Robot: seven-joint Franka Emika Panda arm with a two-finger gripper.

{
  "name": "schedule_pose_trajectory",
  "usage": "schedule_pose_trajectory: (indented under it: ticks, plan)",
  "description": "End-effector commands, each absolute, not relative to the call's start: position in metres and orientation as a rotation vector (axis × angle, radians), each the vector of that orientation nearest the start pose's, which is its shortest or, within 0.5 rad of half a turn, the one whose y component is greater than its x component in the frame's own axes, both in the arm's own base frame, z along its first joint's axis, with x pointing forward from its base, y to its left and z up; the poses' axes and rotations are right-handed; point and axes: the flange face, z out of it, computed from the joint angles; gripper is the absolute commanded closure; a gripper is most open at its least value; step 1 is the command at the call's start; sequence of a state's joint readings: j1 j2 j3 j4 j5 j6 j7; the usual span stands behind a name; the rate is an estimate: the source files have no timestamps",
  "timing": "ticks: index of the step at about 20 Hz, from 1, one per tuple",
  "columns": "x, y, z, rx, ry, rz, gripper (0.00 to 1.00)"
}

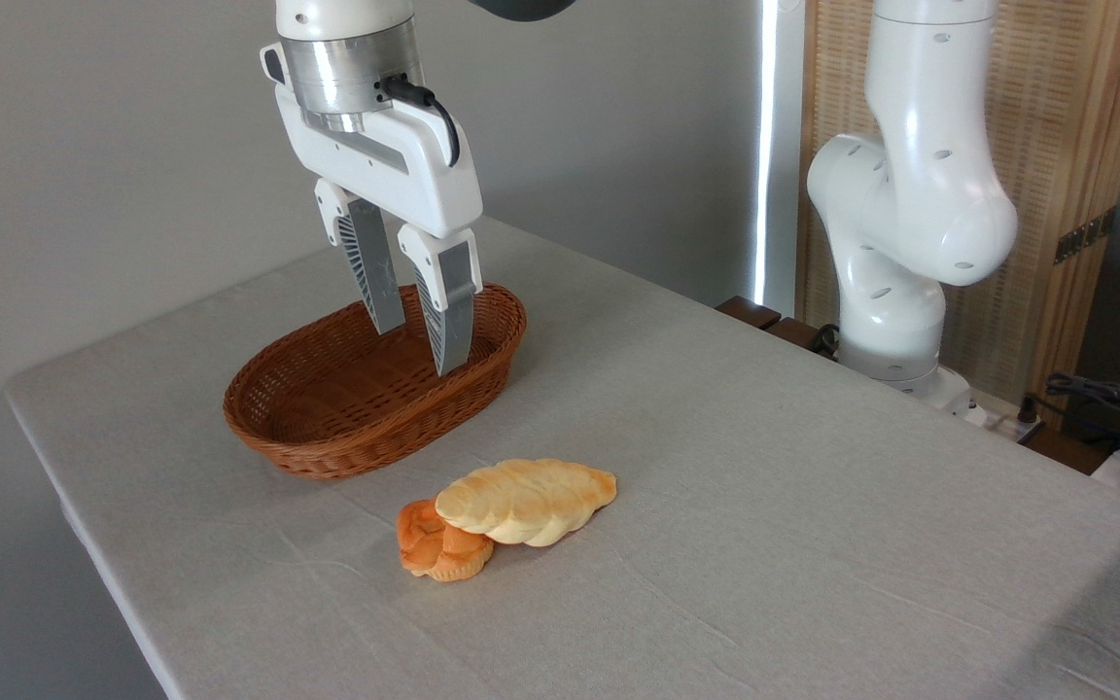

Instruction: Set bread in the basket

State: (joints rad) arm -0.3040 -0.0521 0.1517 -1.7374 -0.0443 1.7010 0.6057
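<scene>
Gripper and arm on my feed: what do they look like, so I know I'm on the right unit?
The gripper has a glossy white body under a silver metal collar, with a black cable looping along its side. Its two fingers are grey, ribbed and tapering. The arm is smooth white, with rounded joints and small dark holes.

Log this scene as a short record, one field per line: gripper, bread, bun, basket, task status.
gripper: gripper open, holding nothing, hanging above the basket
bread: bread on the table, its left end resting on the bun
bun: orange bun on the table, partly under the bread
basket: basket with nothing visible inside, behind and left of the bread
task status: bread not yet in basket
</scene>
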Motion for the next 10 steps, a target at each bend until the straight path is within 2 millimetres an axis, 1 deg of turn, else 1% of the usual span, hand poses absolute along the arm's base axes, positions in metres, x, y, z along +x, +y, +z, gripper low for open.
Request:
schedule_pose_trajectory:
  ticks: [1,3,10]
  plan:
    - [0.5397,-0.0848,0.5884,-2.981,1.177,-0.028,0.00]
    - [0.5411,-0.0842,0.5901,-2.982,1.168,-0.047,0.00]
    - [0.5428,-0.0858,0.5864,-2.973,1.176,-0.040,0.00]
